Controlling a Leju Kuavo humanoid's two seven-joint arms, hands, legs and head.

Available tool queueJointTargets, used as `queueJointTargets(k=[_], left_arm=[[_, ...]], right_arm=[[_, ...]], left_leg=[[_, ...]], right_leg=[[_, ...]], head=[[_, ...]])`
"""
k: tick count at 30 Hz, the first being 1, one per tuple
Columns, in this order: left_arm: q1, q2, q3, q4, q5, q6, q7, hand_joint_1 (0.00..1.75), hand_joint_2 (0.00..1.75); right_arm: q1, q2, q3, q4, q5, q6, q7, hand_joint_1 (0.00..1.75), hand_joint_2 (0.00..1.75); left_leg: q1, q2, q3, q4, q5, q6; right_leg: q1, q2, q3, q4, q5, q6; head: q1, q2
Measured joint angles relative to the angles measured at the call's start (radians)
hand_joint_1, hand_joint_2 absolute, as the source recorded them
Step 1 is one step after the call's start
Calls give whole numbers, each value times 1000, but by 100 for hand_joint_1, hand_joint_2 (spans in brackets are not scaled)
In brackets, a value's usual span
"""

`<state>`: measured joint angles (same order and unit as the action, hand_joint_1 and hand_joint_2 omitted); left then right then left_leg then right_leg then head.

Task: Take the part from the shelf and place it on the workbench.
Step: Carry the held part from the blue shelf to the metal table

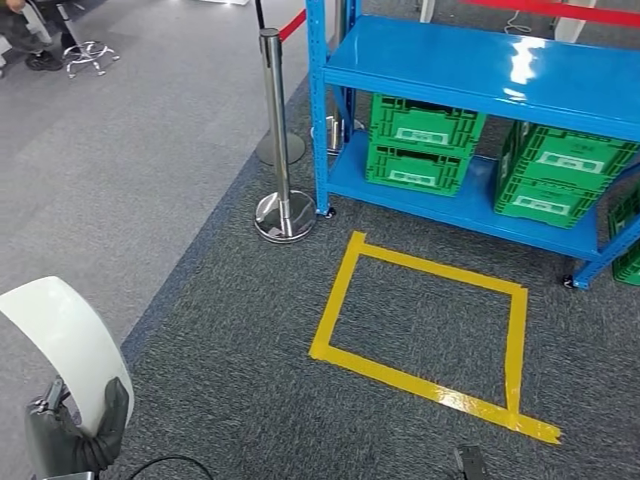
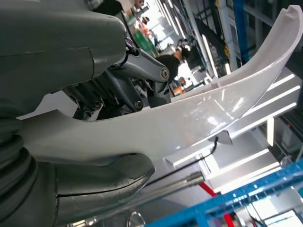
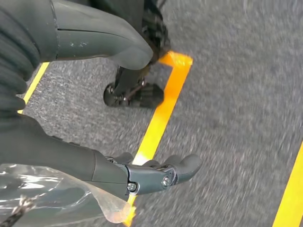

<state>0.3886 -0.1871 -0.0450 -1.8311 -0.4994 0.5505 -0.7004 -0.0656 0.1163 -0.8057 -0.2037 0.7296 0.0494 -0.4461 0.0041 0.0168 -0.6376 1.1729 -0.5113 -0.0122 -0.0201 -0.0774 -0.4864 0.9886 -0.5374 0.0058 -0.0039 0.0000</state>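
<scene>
The head view looks forward and down from high up at grey carpet, a yellow tape rectangle (image 1: pixel 423 335) and a blue shelf (image 1: pixel 483 70). Both wrist views sit close behind their robot hands (the right sharing that tape (image 3: pixel 157 120)).

The curved glossy white plastic part (image 1: pixel 64 340) is held in the largely visible dark-gloved left hand (image 1: pixel 72 435). Right of the blue metal shelf (image 1: pixel 483 60), a green slotted plastic crate (image 1: pixel 628 240) is cut by the frame edge.
</scene>
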Motion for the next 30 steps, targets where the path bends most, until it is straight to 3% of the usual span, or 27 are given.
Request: queueJointTargets(k=[2, 3, 5, 6, 8, 10, 11, 12, 13, 15, 16, 17, 19, 21, 22, 23, 25, 27, 28, 29, 30], left_arm=[[0, 0, 0, 0, -5, 10, 0, 175, 175], [1, 0, 1, 0, -5, 13, 0, 175, 175], [7, 1, 4, -1, 2, 15, 0, 175, 175], [10, 1, 6, -2, 5, 16, 0, 175, 175], [10, 2, 10, -3, 8, 16, 0, 175, 175], [7, 3, 12, -4, 9, 17, 0, 175, 175], [8, 3, 13, -4, 9, 17, 0, 175, 175], [8, 3, 14, -4, 9, 17, 0, 175, 175], [9, 4, 15, -4, 9, 17, 0, 175, 175], [9, 4, 18, -4, 9, 17, 0, 175, 175], [9, 5, 19, -4, 9, 16, 0, 175, 175], [8, 5, 20, -4, 8, 14, 0, 175, 175], [7, 5, 22, -4, 0, 11, 0, 175, 175], [8, 5, 24, -4, -12, 11, 0, 175, 175], [8, 5, 25, -5, -18, 10, 0, 175, 175], [6, 5, 26, -5, -21, 10, 0, 175, 175], [2, 5, 26, -6, -26, 6, 0, 175, 175], [2, 5, 26, -6, -27, 0, 0, 175, 175], [2, 5, 26, -6, -28, -2, 0, 175, 175], [2, 5, 26, -6, -30, -3, 0, 175, 175], [2, 5, 26, -6, -32, -3, 0, 175, 175]], right_arm=[[-2, 1, 0, 0, 10, -6, 12, 0, 175], [-3, 2, 0, 0, 17, -10, 20, 0, 175], [-7, 4, 1, 0, 29, -17, 30, 0, 175], [-10, 6, 1, 0, 33, -19, 34, 0, 175], [-16, 9, 1, 0, 35, -21, 36, 0, 175], [-18, 9, 2, 0, 35, -22, 38, 0, 175], [-17, 10, 2, 0, 35, -22, 39, 0, 175], [-15, 10, 2, 1, 35, -22, 40, 0, 175], [-15, 10, 2, 1, 35, -22, 40, 0, 175], [-16, 10, 2, 1, 35, -23, 41, 0, 175], [-17, 10, 2, 1, 36, -23, 41, 0, 175], [-17, 10, 2, 1, 38, -23, 41, 0, 175], [-18, 10, 2, 1, 42, -23, 43, 0, 175], [-20, 14, 2, 1, 44, -23, 45, 0, 175], [-20, 16, 2, 1, 44, -24, 45, 0, 175], [-21, 18, 2, 1, 44, -25, 45, 0, 175], [-19, 19, 2, 0, 43, -26, 44, 0, 175], [-18, 19, 2, 0, 42, -27, 43, 0, 175], [-18, 19, 2, 0, 42, -26, 43, 0, 175], [-19, 19, 2, 0, 40, -26, 43, 0, 175], [-19, 19, 2, 0, 39, -26, 42, 0, 175]], left_leg=[[-11, 43, 62, -121, 36, 12], [-16, 56, 73, -149, 38, 18], [-20, 44, 69, -160, 35, 29], [-19, 33, 68, -163, 39, 36], [-14, 11, 68, -172, 47, 51], [-12, -12, 64, -175, 52, 60], [-13, -26, 62, -174, 54, 62], [-15, -40, 61, -174, 54, 63], [-16, -54, 61, -172, 55, 63], [-15, -82, 61, -168, 55, 61], [-16, -94, 59, -163, 54, 58], [-17, -106, 55, -156, 54, 55], [-16, -128, 42, -147, 55, 42], [-13, -145, 34, -145, 61, 29], [-14, -134, 28, -135, 54, 23], [-14, -112, 15, -109, 37, 17], [-11, -53, -36, 3, -25, 4], [-3, -30, -86, 118, -71, -5], [1, -27, -90, 132, -69, -7], [3, -23, -74, 107, -49, -8], [4, -13, -40, 47, -17, -6]], right_leg=[[4, -20, 2, 1, -4, 8], [7, -30, 2, 2, -6, 13], [9, -53, 3, 1, -7, 24], [8, -52, 2, 2, -12, 29], [5, -6, -19, 48, -47, 36], [3, 55, -81, 176, -112, 37], [3, 68, -115, 244, -136, 37], [3, 74, -138, 286, -142, 37], [3, 76, -144, 290, -128, 36], [2, 90, -105, 190, -54, 34], [0, 113, -76, 122, -24, 33], [-2, 134, -53, 68, -6, 32], [-2, 157, -34, 27, -5, 28], [-3, 135, -29, 23, 0, 19], [-5, 122, -26, 20, 4, 13], [-8, 108, -25, 17, 7, 7], [-7, 78, -24, 15, 8, 0], [-5, 48, -24, 15, 6, -1], [-5, 34, -23, 15, 6, -1], [-5, 21, -22, 16, 5, 0], [-5, 10, -20, 16, 4, 2]], head=[[0, 0], [0, 0], [0, 0], [0, 0], [5, 0], [10, 0], [11, 0], [11, 0], [11, 0], [11, 0], [11, 0], [10, 0], [9, 0], [10, 0], [6, 0], [1, 0], [-10, 0], [-11, 0], [-12, 0], [-12, 0], [-12, 0]])
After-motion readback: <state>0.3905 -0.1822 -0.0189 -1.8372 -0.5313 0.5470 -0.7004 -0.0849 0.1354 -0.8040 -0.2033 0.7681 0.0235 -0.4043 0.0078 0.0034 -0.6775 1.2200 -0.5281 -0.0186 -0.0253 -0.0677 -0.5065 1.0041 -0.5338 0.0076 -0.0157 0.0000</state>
